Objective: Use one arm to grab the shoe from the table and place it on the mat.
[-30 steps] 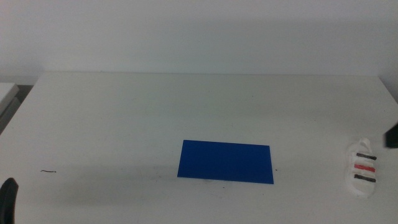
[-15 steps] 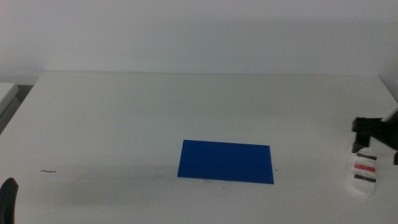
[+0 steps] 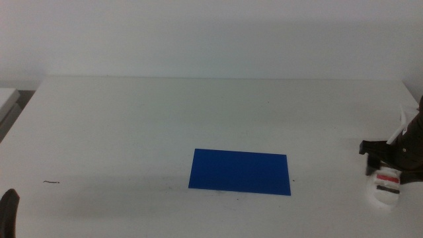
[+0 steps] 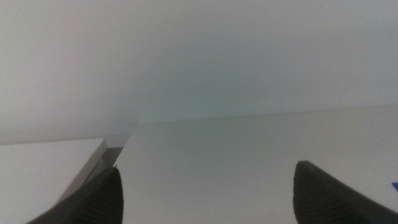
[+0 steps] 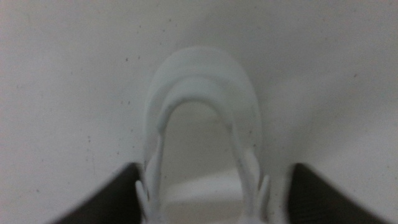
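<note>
The white shoe lies on the table at the far right, its red and dark straps partly covered by my right arm. My right gripper is open and hangs over the shoe's far end. In the right wrist view the shoe's white end lies between the two spread jaws, which stand on either side of it without touching. The dark blue mat lies flat at the table's middle, well left of the shoe. My left gripper waits at the bottom left corner, open and empty.
A small dark mark lies on the table at the front left. The table's left edge and a grey-white neighbouring surface show in the left wrist view. A white wall stands behind the table.
My right arm has come in from the right edge and moved left and down over the shoe, now covering its far end and top strap. Shoe, mat and left arm have not moved.
</note>
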Robot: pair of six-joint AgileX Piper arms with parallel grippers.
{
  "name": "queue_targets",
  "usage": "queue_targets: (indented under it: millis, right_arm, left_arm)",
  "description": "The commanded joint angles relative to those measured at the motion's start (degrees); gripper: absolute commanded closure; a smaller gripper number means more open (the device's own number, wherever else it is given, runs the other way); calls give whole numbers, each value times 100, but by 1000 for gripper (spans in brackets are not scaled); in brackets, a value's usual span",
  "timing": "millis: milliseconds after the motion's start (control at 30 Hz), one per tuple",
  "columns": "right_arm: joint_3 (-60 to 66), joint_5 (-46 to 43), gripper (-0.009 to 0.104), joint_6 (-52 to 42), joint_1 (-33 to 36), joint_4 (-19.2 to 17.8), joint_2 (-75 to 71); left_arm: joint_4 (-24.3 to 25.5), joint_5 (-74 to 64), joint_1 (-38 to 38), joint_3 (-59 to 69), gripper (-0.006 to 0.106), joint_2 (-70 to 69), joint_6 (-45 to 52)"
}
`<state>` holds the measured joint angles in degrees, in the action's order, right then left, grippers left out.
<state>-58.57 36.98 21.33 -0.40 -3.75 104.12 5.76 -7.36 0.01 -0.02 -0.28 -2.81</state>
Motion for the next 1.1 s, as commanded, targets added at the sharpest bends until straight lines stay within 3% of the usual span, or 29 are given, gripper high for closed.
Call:
queue_targets:
  millis: [0,67,133,300,600,1067]
  right_arm:
    - [-42,80,57,11,81,-55,-15]
    - [-53,223,78,132,190,-56,-98]
    - [-184,454,89,366,418,-56,-227]
    - [-1040,1171,90,963,1366,-95,-232]
    - [-3272,1920,90,1765,3102,-60,1171]
    - [-3697,1891,90,1840,3351,314,1559]
  left_arm:
    - [-23,75,-1,2,7,28,-8]
    - [-23,75,-1,2,7,28,-8]
    - [-23,75,-1,2,7,28,-8]
    - [-23,75,-1,2,7,28,-8]
    - [-23,75,-1,2,7,28,-8]
    - [-23,75,-1,2,7,28,-8]
